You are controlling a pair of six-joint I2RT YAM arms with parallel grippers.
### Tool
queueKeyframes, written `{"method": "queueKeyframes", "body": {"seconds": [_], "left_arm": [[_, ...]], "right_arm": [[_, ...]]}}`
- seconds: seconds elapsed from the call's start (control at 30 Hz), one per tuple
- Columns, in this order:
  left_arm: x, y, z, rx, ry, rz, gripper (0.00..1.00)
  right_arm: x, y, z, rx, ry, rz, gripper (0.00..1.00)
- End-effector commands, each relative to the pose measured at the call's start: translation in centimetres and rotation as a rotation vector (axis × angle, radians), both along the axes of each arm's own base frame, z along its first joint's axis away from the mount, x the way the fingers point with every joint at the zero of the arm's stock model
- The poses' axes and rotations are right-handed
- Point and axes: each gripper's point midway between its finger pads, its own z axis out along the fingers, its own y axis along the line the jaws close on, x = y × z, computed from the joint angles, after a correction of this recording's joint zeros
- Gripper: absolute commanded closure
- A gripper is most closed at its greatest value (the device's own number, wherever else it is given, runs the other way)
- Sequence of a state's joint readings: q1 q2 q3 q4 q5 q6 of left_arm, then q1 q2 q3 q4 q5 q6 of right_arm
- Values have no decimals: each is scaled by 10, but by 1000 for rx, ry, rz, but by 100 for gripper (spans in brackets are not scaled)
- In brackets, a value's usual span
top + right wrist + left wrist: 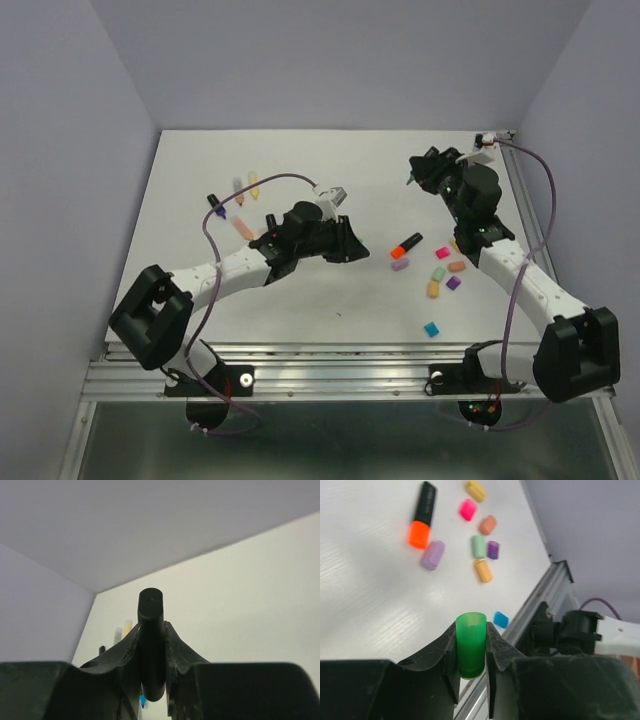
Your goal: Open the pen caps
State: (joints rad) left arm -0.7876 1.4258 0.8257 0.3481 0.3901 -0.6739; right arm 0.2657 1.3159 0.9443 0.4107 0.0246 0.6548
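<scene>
White bench (330, 170) under grey walls (350, 60): I see my left tool (471, 630) clenched on a green cap (471, 652) over the middle, my right tool (151, 632) gripping a black pen barrel (150, 605) near the far right corner, loose caps (479, 546) beside that arm (520, 272).

White table (330, 300), lilac walls (330, 60), metal rail (330, 366) at near edge
</scene>
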Motion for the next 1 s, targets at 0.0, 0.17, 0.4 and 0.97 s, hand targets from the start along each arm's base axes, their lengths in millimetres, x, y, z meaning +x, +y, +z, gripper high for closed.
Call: {"method": "queueKeyframes", "body": {"seconds": [0.0,0.17,0.4,0.97], "left_arm": [[26,22,-42,249,45,123,100],[35,-1,-67,295,119,67,100],[21,-44,-82,300,139,-99,100],[-35,-111,-92,321,137,-358,70]], "right_arm": [[-39,-33,-63,-55,213,-123,99],[-64,-66,-98,-95,343,-272,99],[-92,-94,-115,-133,404,-389,99],[-101,-106,-117,-137,418,-449,98]]}}
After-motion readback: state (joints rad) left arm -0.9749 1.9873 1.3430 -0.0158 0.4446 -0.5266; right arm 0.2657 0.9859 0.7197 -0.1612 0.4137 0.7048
